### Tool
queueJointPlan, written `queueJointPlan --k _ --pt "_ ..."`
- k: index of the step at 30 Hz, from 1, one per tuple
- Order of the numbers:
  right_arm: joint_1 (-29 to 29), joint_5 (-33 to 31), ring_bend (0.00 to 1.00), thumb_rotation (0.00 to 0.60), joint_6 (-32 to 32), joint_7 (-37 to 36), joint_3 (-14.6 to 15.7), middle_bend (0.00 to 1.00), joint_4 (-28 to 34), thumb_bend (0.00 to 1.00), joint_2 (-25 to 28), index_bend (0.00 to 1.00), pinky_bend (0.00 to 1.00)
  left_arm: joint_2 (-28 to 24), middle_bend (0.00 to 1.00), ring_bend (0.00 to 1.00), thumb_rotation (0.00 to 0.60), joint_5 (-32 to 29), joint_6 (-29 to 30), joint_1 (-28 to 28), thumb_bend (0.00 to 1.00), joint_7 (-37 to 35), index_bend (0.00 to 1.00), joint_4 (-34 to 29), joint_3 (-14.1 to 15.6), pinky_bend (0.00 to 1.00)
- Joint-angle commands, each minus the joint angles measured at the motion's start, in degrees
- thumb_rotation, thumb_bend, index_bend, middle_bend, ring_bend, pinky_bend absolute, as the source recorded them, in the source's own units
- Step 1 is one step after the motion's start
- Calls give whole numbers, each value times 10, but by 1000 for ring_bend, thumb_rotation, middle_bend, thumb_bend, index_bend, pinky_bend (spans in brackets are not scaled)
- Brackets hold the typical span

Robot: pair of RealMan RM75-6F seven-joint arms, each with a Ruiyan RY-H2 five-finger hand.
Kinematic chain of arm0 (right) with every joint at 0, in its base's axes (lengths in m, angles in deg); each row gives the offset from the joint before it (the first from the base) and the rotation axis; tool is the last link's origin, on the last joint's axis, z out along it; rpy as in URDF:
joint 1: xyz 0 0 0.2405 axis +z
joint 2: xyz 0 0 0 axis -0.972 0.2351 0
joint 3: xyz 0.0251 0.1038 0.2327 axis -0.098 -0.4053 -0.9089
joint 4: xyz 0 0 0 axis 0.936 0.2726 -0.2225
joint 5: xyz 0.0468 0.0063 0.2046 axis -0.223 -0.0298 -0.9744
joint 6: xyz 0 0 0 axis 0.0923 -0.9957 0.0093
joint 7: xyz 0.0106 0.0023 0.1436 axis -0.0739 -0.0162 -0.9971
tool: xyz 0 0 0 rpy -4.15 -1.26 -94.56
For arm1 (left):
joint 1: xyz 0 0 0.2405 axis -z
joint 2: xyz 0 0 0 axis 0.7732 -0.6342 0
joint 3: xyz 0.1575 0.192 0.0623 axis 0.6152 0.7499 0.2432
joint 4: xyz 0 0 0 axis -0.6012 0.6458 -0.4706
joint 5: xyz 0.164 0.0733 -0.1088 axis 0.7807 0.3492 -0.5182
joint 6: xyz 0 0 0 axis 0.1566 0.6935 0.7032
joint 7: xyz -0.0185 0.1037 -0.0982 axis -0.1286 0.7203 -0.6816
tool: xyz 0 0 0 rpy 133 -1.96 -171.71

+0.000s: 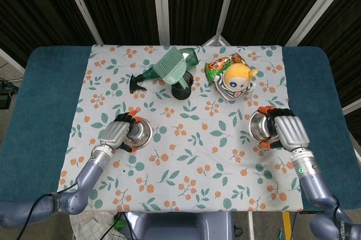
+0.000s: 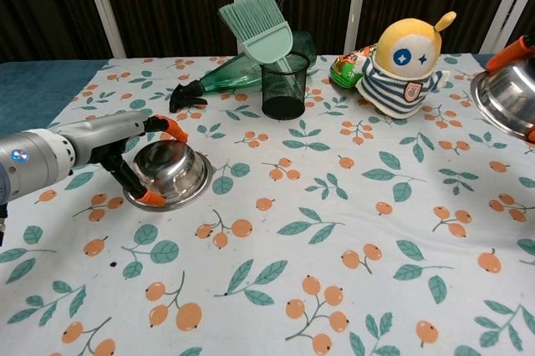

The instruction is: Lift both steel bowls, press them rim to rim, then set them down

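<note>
Teal table (image 1: 39, 99) under floral cloth (image 1: 192, 155)

Taking the black mesh pen cup (image 2: 284, 87) as the mark, a green brush (image 2: 261, 26) stands in it with bristles up, a green spray bottle (image 2: 234, 77) lies on its side just behind and left of it, and a yellow-headed plush doll (image 2: 407, 68) in a striped shirt sits to its right with a green snack bag (image 2: 349, 68) between them. Forward and left of the cup, the left hand (image 2: 134, 155) grips the rim of a steel bowl (image 2: 170, 174) upside down on the floral tablecloth (image 2: 334, 231). Far right of the cup, a second steel bowl (image 2: 508, 99) shows tilted at the frame edge, with orange fingertips (image 2: 512, 53) at its rim.
</note>
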Motion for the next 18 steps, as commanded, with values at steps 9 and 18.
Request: queueJointPlan --k 9,18 --pt "-3 -1 353 600 1 -2 -2 261 -4 69 -2 307 182 7 9 9 600 -11 6 6 34 18 194 11 7 221" --pt "-4 -5 353 600 0 0 -4 261 -6 69 -3 307 183 14 34 14 600 -27 8 13 39 38 215 15 10 252"
